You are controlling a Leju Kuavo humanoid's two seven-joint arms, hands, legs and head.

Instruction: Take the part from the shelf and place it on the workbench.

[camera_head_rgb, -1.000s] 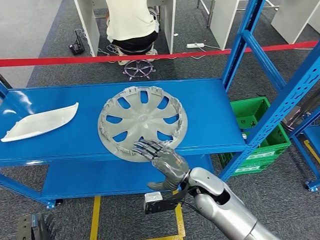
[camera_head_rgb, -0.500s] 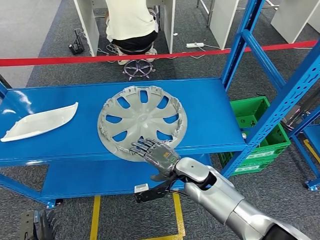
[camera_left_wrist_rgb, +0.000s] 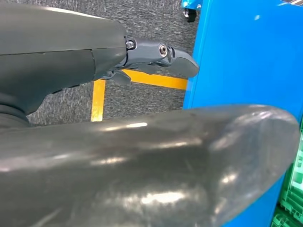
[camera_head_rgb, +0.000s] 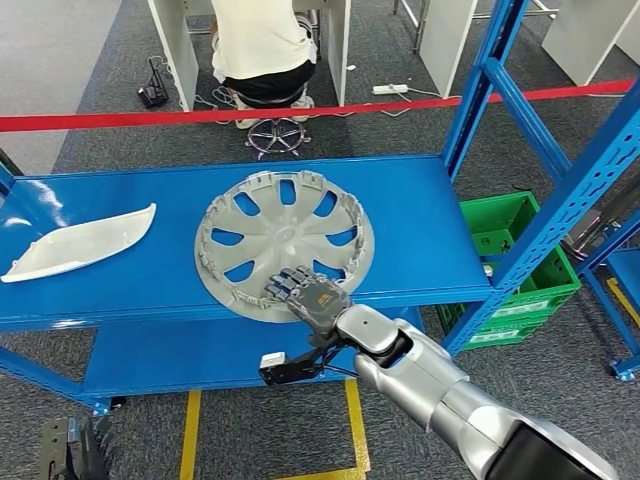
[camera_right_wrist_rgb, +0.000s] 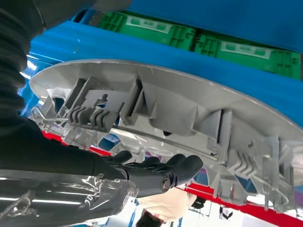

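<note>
A silver wheel cover lies flat, spokes up, in the middle of the blue shelf. My right hand reaches in from below and its dark fingers stretch out over the cover's near rim, closed around nothing. In the right wrist view the fingers lie straight along the ribbed rim of the wheel cover. My left hand hangs low by the floor at the near left, and its fingers are straight and hold nothing.
A white curved trim piece lies at the shelf's left end. Blue uprights rise on the right, with a green crate behind them. A red tape runs behind the shelf, and a person sits beyond it.
My right arm has pushed forward and to the left, and the hand has slid further onto the near rim of the wheel cover. The cover itself has not moved.
</note>
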